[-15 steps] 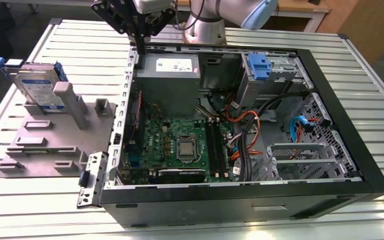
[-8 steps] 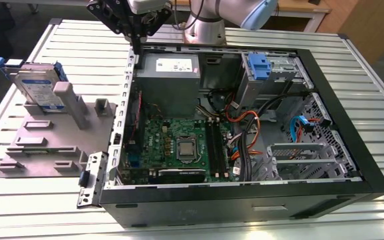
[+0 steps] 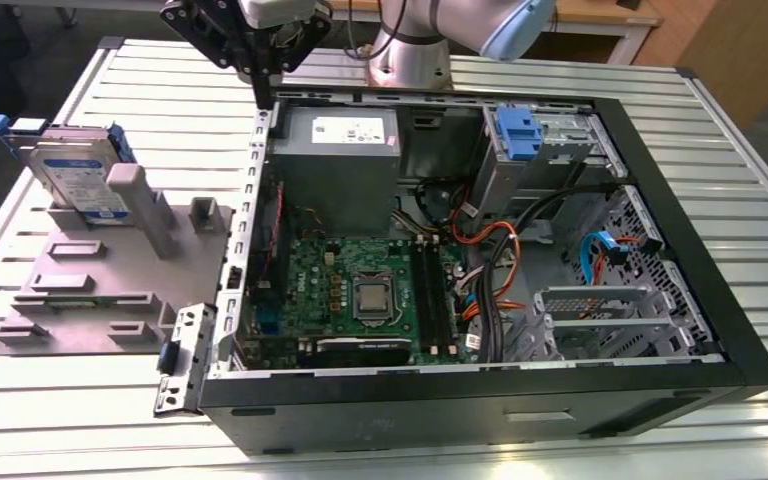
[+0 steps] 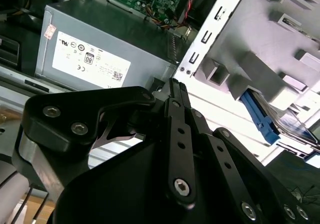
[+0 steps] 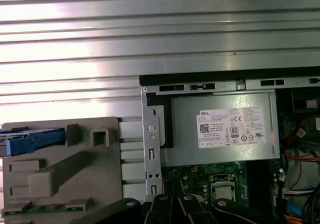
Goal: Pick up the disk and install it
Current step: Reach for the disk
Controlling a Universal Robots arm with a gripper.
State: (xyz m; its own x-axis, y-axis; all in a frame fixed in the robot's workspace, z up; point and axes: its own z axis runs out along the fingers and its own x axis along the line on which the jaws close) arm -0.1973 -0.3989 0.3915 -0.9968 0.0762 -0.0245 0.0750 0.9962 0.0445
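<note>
I am hovering with my hand (image 3: 267,95) above the far corner of the open computer case (image 3: 704,300), just over the wall that is at the exterior view's left. My fingers are lying together, as far as I can judge, and I am carrying nothing between them. In the second wrist view the grey power-supply box (image 4: 100,49) is lying directly beyond my fingers, so I am looking down almost at the border between the case and the grey holder (image 3: 91,290) beside it.

The disk (image 3: 75,180) is not yet in my grip. It is standing on its edge in this holder, on the worktop (image 3: 744,180), at the exterior view's left of the case and well apart from my hand. It is standing upright near a grey post. I think it is placed this way so that its narrow upper edge and its blue rails are staying free for a grasp from above. In the first wrist view I am seeing one blue rail of the disk (image 5: 35,139) at the holder's end.

Inside the case, a blue bracket (image 3: 518,130) is sitting in the drive cage at the far side. The case is lying on its side with the cover off, probably so that the cage is reachable from above.
</note>
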